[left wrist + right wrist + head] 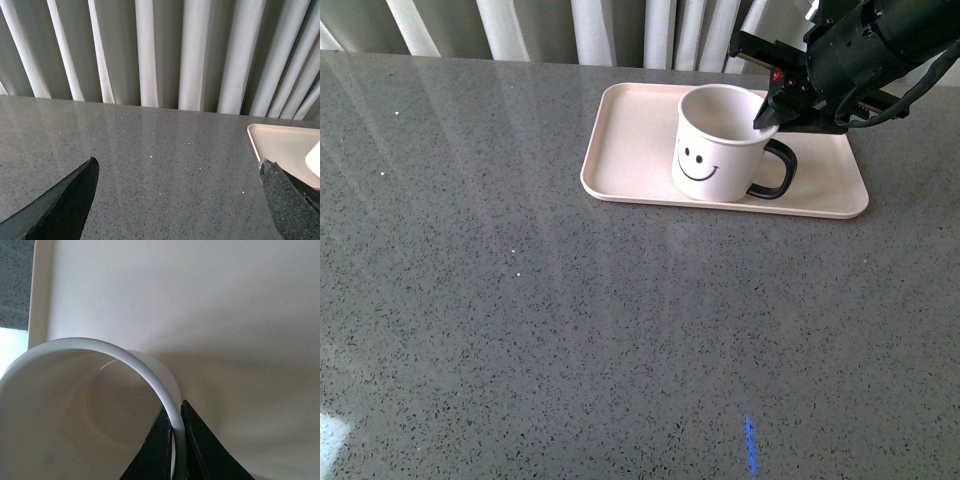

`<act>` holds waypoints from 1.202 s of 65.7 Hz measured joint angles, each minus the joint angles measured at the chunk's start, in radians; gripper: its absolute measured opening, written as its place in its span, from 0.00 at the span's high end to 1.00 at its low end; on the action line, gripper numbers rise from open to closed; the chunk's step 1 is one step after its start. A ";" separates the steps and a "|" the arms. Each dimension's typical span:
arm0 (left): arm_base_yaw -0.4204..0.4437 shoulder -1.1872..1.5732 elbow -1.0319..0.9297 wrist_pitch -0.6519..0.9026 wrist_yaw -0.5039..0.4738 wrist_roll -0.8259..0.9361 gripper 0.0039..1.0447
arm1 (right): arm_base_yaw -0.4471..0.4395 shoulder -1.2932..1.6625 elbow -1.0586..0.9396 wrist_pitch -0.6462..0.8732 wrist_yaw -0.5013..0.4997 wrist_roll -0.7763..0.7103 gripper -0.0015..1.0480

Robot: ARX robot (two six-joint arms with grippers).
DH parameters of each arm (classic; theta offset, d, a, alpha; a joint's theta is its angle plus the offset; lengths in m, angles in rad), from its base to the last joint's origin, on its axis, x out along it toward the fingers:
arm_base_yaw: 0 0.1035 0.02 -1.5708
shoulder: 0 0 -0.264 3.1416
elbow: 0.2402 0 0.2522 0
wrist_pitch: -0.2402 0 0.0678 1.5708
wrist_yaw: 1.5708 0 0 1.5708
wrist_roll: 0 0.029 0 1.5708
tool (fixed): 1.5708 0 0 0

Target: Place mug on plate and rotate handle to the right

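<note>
- Front view: the mug (715, 150) stands upright on the plate (630, 150), at about the plate's middle, with its smiley face turned towards us. The handle (775, 175) points right and a little near. The right tool (767, 118) comes in from the far right and meets the rim just above the handle. The left arm is out of this view. The table (520, 300) lies bare around the plate.
- We judge that the placing is done and the turn is nearly so. Only a small twist is left to bring the handle square to the right.
- Left wrist view: the left tool (178, 162) hangs wide open over bare table (150, 130), holding nothing. A corner of the plate (280, 142) and a sliver of the mug (315, 160) show at the right edge, well apart from it. We would leave this arm parked there.
- Right wrist view: the right tool (175, 407) is closed on the rim of the mug (75, 405). One of its fingers (205, 450) is outside the wall and the other inside, with pale plate (200, 305) beyond.
- To do the step well, we would keep this pinch firm and turn about the mug's own centre. The base should stay flat on the plate so that it neither tips nor slides towards the plate's rim.
- Once the handle is square, we would open the tool fully and lift straight up, so that the inner finger clears the wall without dragging the mug.
</note>
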 joint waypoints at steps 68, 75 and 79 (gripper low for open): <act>0.000 0.000 0.000 0.000 0.000 0.000 0.09 | -0.046 0.081 0.228 -0.190 -0.094 -0.760 0.98; 0.000 0.000 0.000 0.000 0.000 0.000 0.09 | -0.038 0.095 0.239 -0.188 -0.099 -0.760 0.98; 0.000 0.000 0.000 0.000 0.000 0.000 0.09 | -0.033 0.101 0.245 -0.188 -0.099 -0.760 0.98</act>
